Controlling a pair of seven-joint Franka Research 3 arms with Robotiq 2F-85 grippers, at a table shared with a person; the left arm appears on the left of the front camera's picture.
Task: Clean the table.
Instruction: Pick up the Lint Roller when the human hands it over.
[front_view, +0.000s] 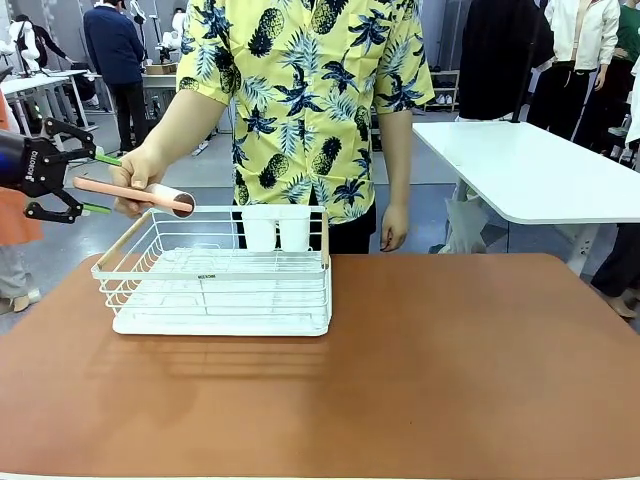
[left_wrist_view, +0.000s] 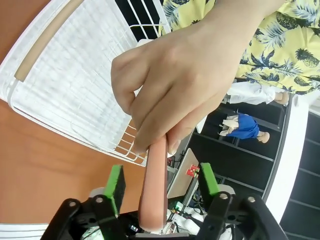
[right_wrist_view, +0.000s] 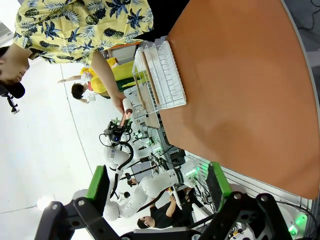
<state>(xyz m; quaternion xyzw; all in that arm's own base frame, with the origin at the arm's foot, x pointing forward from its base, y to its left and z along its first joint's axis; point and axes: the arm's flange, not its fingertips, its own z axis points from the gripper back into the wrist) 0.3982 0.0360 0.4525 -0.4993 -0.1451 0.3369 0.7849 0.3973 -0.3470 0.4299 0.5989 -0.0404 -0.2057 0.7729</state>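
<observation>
At the left edge of the tabletop (front_view: 450, 360), above the near-left corner of a white wire rack (front_view: 112, 266), a person's hand (front_view: 150, 185) holds out a pink tube (front_view: 110, 186) toward the left end effector (front_view: 100, 183); the step in hand looks like a handover, the robot taking the tube so that it can be put away. The tube's free end lies between the green pads (left_wrist_view: 116, 184), roughly centred, with a gap showing on each side in the left wrist view; so the left end effector is released, part-way in, and grasps nothing yet; the hand alone carries the tube. The right end effector (right_wrist_view: 157, 185) hangs well back from the rack, its fingers spread wide and nothing between them. The tabletop, reddish-brown, lies bare apart from the rack, which sits left of the middle with two white cups (front_view: 277, 228) at its far side. The next move calls for the pads to meet the tube squarely on both sides before the hand lets go; a grip so near the end may let the long tube droop, so a firm hold matters; after that, I judge, comes a short carry over the rack's rim and a low release inside it.
</observation>
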